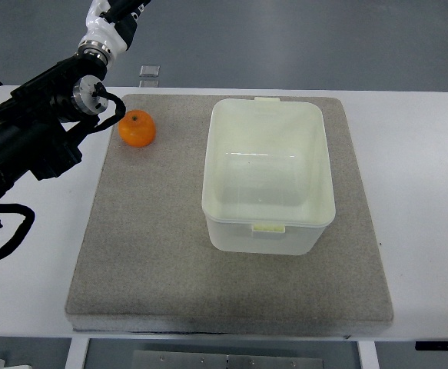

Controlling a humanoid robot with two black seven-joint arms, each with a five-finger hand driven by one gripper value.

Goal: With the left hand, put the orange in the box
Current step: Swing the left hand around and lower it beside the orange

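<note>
No readable text anywhere.

Nothing legible on the orange (pixel 137 128), the box (pixel 268 175), the grey mat (pixel 147 254) or the white desk (pixel 423 192); no label, brand, number or sign to make out on the dark arm (pixel 31 138) along the desk's left edge either.

A white table (pixel 423 154) with rounded corners fills most of the view, and a thick grey felt mat (pixel 154 254) covers its middle. Beyond the far edge lies a smooth blue-grey floor (pixel 300 42), evenly lit with soft sheen (no hard shadows). A small clear block (pixel 149 71) sits at the table's far edge. Below the near edge, a grey metal bracket (pixel 224 360) shows.
</note>
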